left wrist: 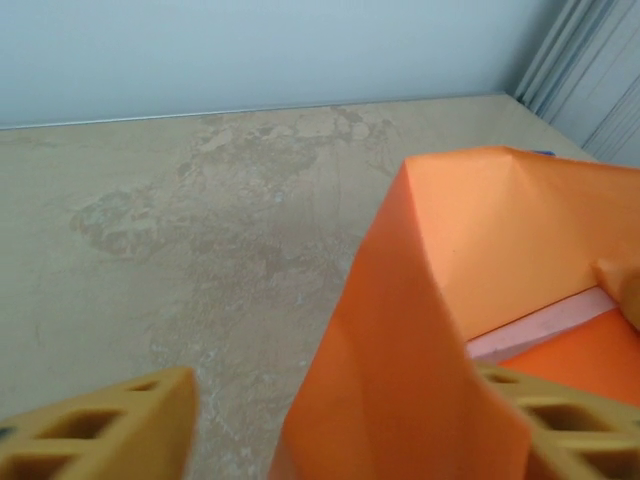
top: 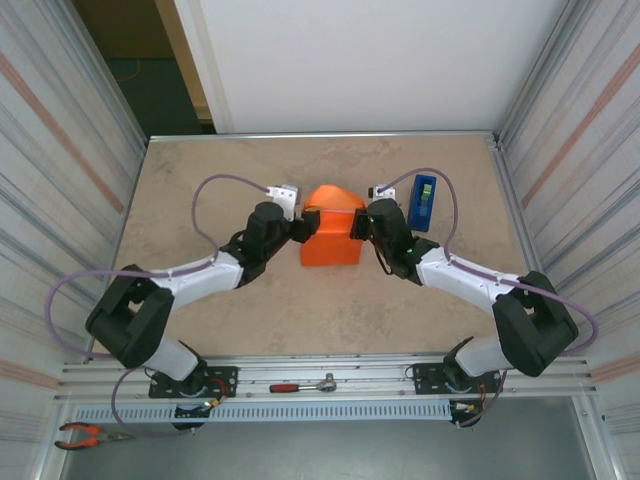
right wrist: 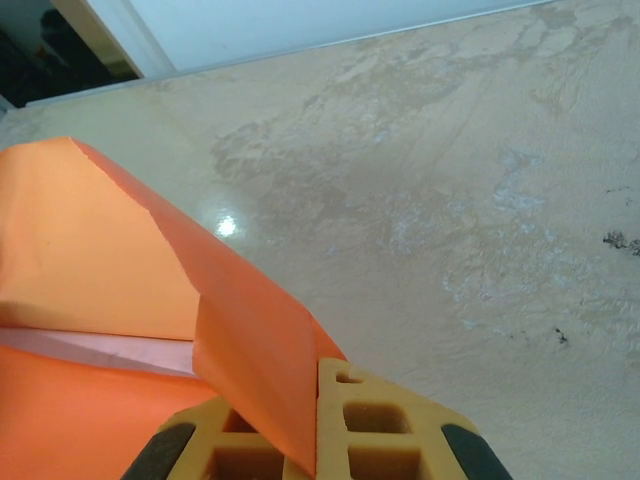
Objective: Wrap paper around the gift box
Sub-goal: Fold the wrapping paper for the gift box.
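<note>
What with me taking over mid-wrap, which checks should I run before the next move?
1. Right tool clamped on the paper flap: ok.
2. Left tool gripping the paper: not ok, its jaws stand wide with the flap unclamped between them.
3. Gift box inside the fold: ok, its pink edge shows under the paper.
4. Box fully covered: not ok, that pink edge is bare.
5. Tape dispenser upright beside the right arm: ok.
6. Seams taped: cannot tell.
</note>
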